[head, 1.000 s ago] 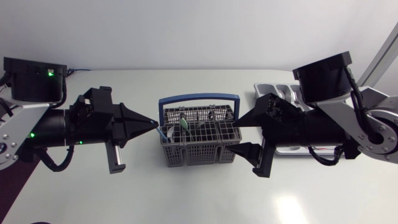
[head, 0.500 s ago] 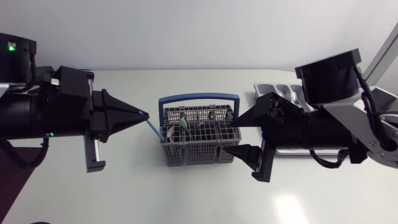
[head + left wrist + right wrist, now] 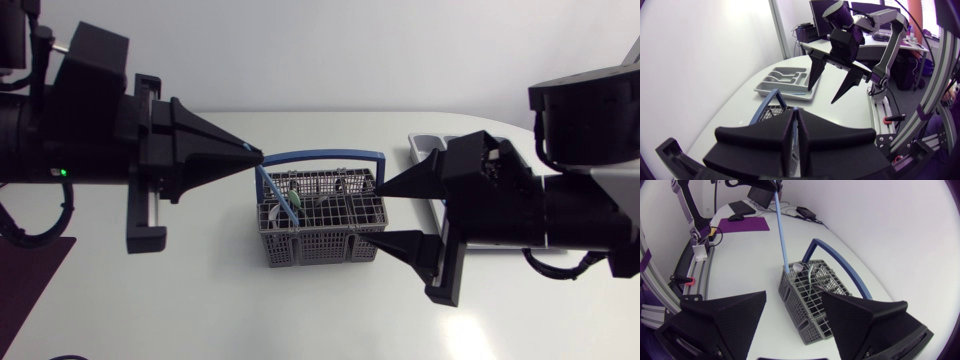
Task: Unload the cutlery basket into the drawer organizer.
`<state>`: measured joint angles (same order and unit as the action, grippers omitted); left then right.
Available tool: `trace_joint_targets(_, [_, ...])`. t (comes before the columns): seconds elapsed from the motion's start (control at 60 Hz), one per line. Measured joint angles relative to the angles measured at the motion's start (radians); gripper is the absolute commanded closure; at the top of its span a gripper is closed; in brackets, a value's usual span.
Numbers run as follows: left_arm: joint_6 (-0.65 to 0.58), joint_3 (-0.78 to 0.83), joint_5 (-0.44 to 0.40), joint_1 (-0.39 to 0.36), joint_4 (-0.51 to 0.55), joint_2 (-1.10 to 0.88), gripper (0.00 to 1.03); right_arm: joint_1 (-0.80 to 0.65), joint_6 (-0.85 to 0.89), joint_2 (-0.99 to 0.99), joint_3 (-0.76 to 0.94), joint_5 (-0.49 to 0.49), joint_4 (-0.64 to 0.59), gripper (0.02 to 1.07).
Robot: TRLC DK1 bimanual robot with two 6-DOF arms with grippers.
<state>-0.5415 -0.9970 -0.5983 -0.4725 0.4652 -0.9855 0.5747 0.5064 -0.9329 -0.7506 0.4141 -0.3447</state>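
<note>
The grey cutlery basket (image 3: 320, 235) with a blue handle (image 3: 320, 156) stands mid-table and holds several utensils, one of them green (image 3: 296, 200). My left gripper (image 3: 256, 157) is above the basket's left end, shut on a blue-handled utensil (image 3: 267, 190) whose lower end is clear of the basket. The right wrist view shows that long blue handle (image 3: 782, 230) above the basket (image 3: 815, 297). My right gripper (image 3: 380, 213) stands open at the basket's right end, holding nothing. The grey drawer organizer (image 3: 428, 143) lies behind my right arm, mostly hidden; the left wrist view shows the organizer (image 3: 785, 82).
A purple mat (image 3: 30, 275) lies at the table's left edge. The table top runs on below the basket on the right side.
My left gripper has risen and drawn the blue-handled utensil up out of the basket. My right arm has also lifted, fingers still open beside the basket.
</note>
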Motion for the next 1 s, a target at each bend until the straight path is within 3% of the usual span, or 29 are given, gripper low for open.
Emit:
trace_joint_targets(0.3, [0.126, -0.026, -0.053, -0.055, -0.061, -0.135, 1.0, -0.014, -0.033, 0.031, 0.029, 0.091, 0.013, 0.45])
trace_joint_targets(0.5, [0.21, -0.037, -0.086, -0.081, -0.135, -0.199, 1.0, -0.021, -0.06, 0.031, 0.071, 0.133, 0.043, 0.45])
trace_joint_targets(0.583, [0.241, -0.05, -0.098, -0.093, -0.15, -0.224, 1.0, -0.023, -0.069, 0.031, 0.082, 0.143, 0.069, 0.45])
trace_joint_targets(0.8, [0.293, -0.078, -0.105, -0.119, -0.181, -0.271, 1.0, -0.04, -0.077, 0.031, 0.109, 0.17, 0.108, 0.61])
trace_joint_targets(1.0, [0.319, -0.102, -0.109, -0.126, -0.187, -0.286, 1.0, -0.056, -0.08, 0.022, 0.125, 0.174, 0.15, 0.63])
